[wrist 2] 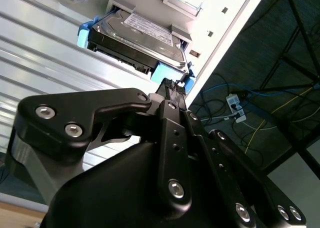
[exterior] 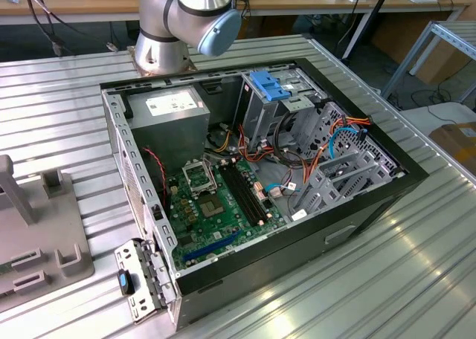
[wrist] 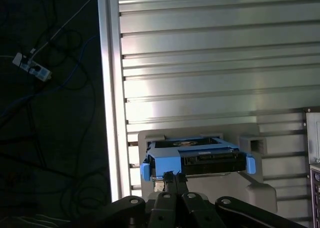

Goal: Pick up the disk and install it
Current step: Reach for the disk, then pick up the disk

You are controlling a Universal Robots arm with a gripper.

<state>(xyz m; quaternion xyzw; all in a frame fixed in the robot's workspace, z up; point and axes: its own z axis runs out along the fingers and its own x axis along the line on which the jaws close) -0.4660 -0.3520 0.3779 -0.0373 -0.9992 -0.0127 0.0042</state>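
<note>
The disk (wrist 2: 140, 35) (wrist: 210, 160) is a dark grey drive with a white label in a bright blue bracket (wrist: 165, 163). In both wrist views it rests in a light grey holder (wrist: 260, 193) on the ribbed metal table. My gripper (wrist 2: 173, 85) (wrist: 174, 176) is in the air above the blue bracket. Its two black fingers are pressed close together. I cannot tell whether they pinch the bracket's edge. In the exterior view the open computer case (exterior: 134, 175) lies on the table with a blue-topped drive cage (exterior: 269, 86) at its far side.
The arm's base (exterior: 160, 53) stands behind the case. A grey power-supply box (exterior: 167, 112) and green motherboard (exterior: 216, 205) fill the case beside loose cables. A grey fixture (exterior: 44, 242) sits at the exterior view's left. The table edge (wrist: 111, 88) drops to a floor with cables.
</note>
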